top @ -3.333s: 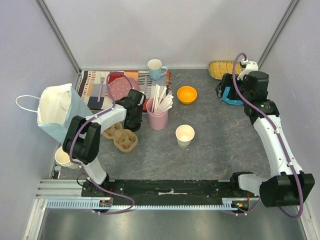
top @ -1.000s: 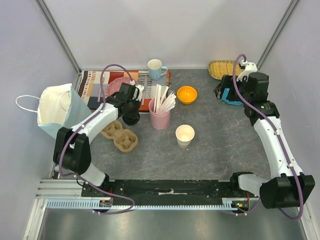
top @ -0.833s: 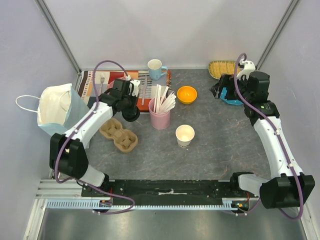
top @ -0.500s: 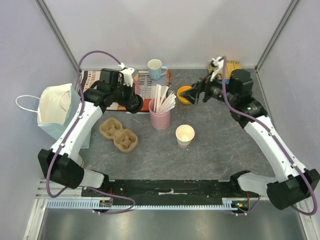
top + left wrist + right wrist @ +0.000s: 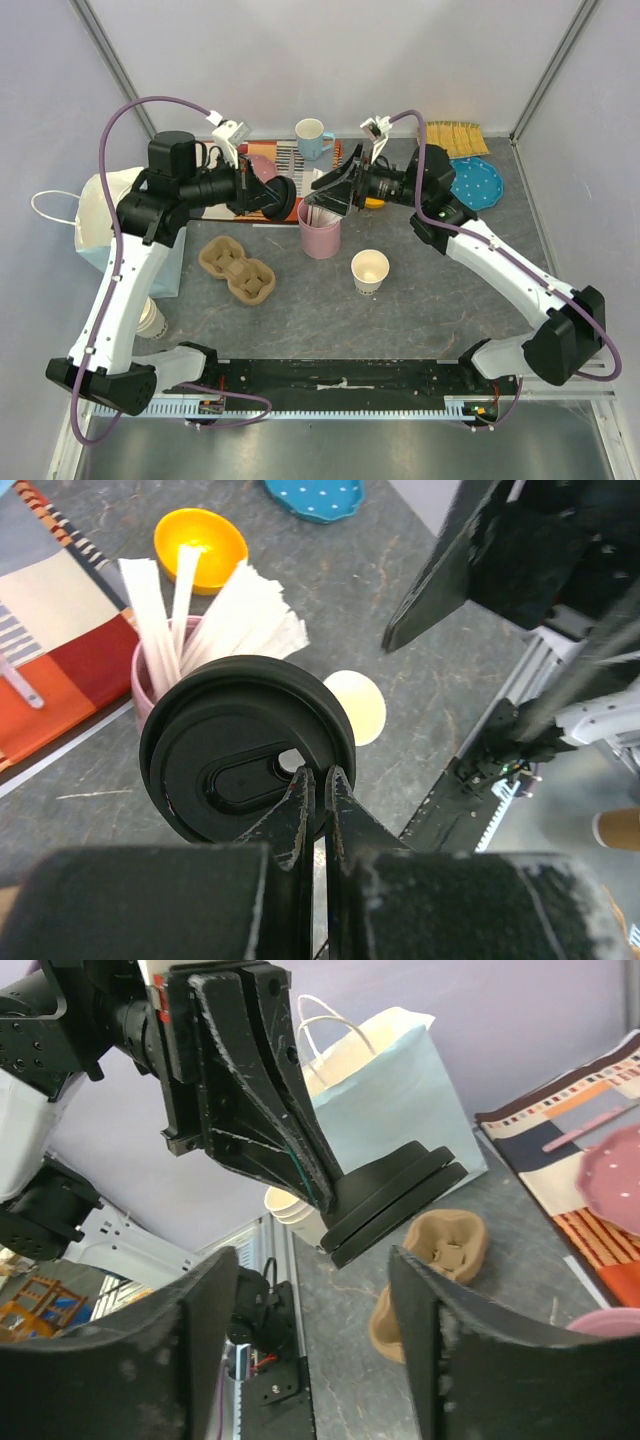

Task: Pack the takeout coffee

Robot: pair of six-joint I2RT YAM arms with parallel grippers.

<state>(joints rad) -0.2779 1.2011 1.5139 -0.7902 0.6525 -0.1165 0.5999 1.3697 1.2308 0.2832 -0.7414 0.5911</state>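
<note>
The takeout coffee's off-white paper cup (image 5: 369,270) stands open on the table, without a lid. It shows as a pale disc (image 5: 362,706) in the left wrist view. Its round black lid (image 5: 279,198) hangs in the air beside the pink cup. My left gripper (image 5: 262,196) is shut on the lid's rim (image 5: 245,760), with the fingertips (image 5: 304,780) pinching the edge. My right gripper (image 5: 326,192) faces the lid (image 5: 395,1203) from the right. It is open, with the lid's edge just beyond its spread jaws (image 5: 312,1252).
A pink cup of wooden sticks (image 5: 318,236) stands under the grippers. A brown cup carrier (image 5: 238,270) lies left of centre, a white and blue paper bag (image 5: 115,225) at the left edge. Stacked paper cups (image 5: 150,318), a blue mug (image 5: 311,135), a blue plate (image 5: 476,183) and an orange bowl (image 5: 200,545) stand around.
My left arm has lifted the lid up from beside the pink cup. My right arm has swung left from the back right corner toward the lid, its jaws narrowing somewhat.
</note>
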